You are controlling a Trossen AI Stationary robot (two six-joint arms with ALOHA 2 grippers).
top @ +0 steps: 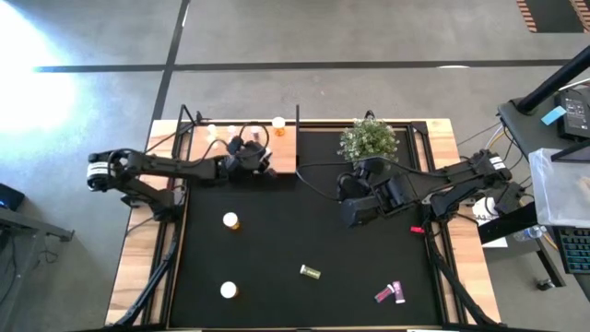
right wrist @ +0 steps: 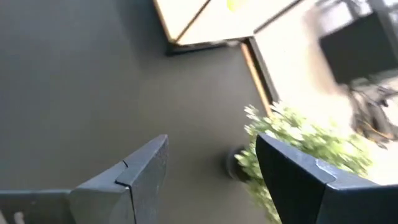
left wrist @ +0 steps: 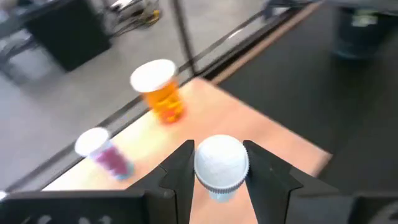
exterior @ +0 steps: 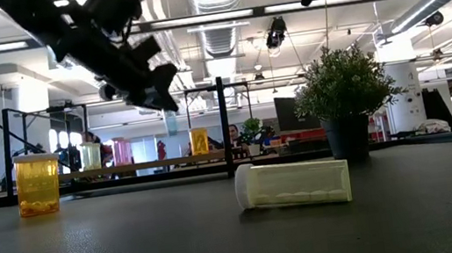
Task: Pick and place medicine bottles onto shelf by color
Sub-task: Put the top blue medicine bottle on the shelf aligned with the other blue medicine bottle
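Left gripper [left wrist: 219, 180] is clamped on a small white-capped medicine bottle [left wrist: 221, 167], held above the flat light-wood shelf [left wrist: 249, 134] with thin black posts. On that shelf stand an orange white-capped bottle [left wrist: 160, 90] and a pink white-capped bottle [left wrist: 102, 152]. Right gripper [right wrist: 211, 180], fingers apart and empty, hangs over the black mat [top: 277, 240] near the small green bushy plant [top: 368, 138]. Two orange bottles [top: 230, 220] stand on the mat of the tabletop, and a yellowish one [exterior: 293, 184] lies on its side.
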